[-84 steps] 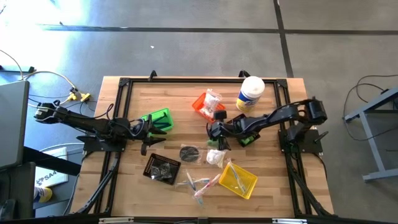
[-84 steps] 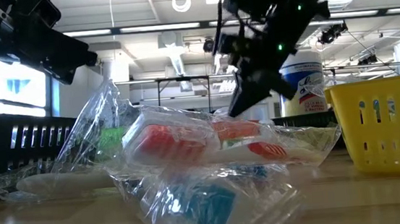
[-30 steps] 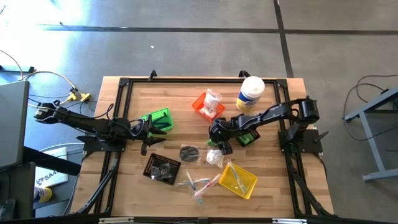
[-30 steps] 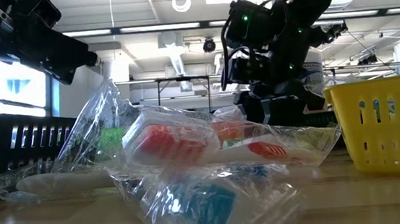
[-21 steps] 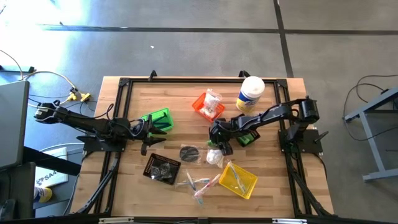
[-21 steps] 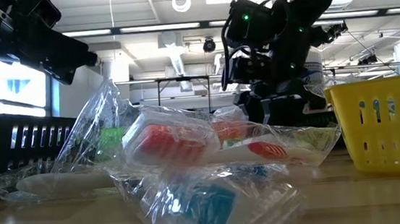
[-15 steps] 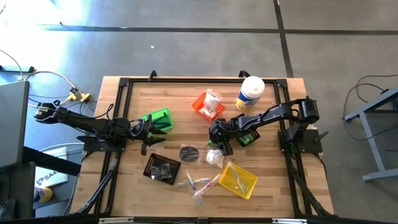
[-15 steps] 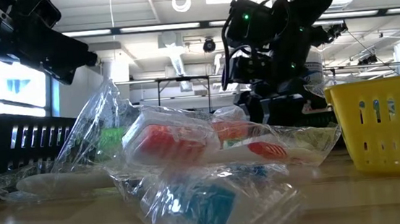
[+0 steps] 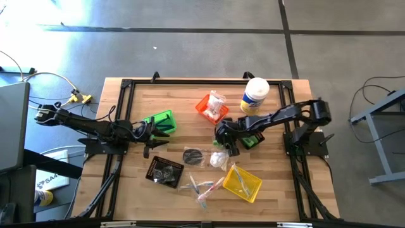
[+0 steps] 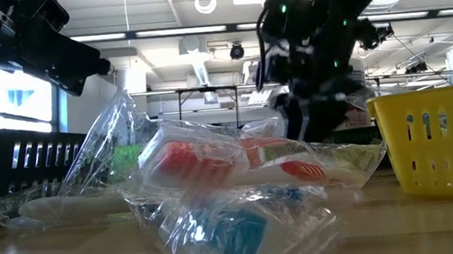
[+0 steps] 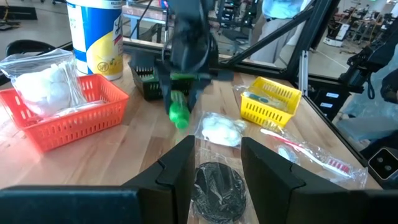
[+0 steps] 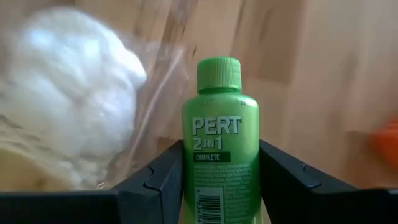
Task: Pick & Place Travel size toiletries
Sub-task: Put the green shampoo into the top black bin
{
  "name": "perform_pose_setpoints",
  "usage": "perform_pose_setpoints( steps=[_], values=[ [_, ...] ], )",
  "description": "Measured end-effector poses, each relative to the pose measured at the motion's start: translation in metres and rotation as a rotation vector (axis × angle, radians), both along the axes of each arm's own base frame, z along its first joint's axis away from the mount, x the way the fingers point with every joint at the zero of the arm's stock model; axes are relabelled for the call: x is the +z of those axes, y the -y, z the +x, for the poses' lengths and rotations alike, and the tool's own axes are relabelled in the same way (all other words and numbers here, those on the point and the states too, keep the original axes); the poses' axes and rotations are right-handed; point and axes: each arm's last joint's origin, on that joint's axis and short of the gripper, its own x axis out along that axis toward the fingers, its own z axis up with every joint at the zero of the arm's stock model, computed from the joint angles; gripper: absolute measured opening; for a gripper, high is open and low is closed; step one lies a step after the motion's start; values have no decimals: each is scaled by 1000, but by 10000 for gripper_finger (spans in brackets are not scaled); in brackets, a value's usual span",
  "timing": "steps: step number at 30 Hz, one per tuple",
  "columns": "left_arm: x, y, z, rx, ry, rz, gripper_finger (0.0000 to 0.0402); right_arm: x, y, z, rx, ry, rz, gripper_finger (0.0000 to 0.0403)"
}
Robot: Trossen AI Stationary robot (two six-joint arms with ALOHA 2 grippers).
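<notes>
A small green bottle (image 12: 219, 137) with a green cap hangs in my right gripper (image 9: 223, 142), which is shut on it above the middle of the table. It also shows in the left wrist view as the green bottle (image 11: 177, 113). Just below it a white crinkly packet (image 9: 218, 159) lies flat on the wood. Clear-wrapped sticks (image 9: 204, 186) lie near the front edge. My left gripper (image 9: 154, 134) waits open and level beside the bright green bin (image 9: 162, 120), with nothing between its fingers (image 11: 180, 163). My right gripper pinches the bottle's body (image 12: 219, 186) between its two fingers, one on each side, below the label's middle. The fingers slant down from the table's right. The bottle's cap (image 11: 180, 122) points down and away from the gripper, and the bottle hangs clear of the table.
An orange bin (image 9: 211, 106) with packets and a tall white-lidded canister (image 9: 255, 95) stand at the back. A yellow bin (image 9: 243, 182) and a black bin (image 9: 166, 171) sit near the front. A dark round piece (image 9: 193, 156) lies mid-table, and a dark green bin (image 9: 253, 140) sits under the right arm.
My right gripper has come down a little toward the table beside the white packet and drawn slightly toward the right. The left arm has kept still.
</notes>
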Motion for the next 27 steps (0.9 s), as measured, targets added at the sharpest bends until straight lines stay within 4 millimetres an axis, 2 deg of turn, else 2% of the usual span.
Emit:
perform_pose_setpoints(
  steps=[8,15,20,27],
  values=[
    [-1,0,0,0,-6,1,126,58,4,-23,-93,120,-55,165],
    [-1,0,0,0,-8,1,126,97,14,-52,-294,193,-52,165],
    [-1,0,0,0,-8,1,126,108,20,-72,-436,164,-46,162],
    [-1,0,0,0,-7,1,126,99,28,-87,-608,63,2,164]
  ],
)
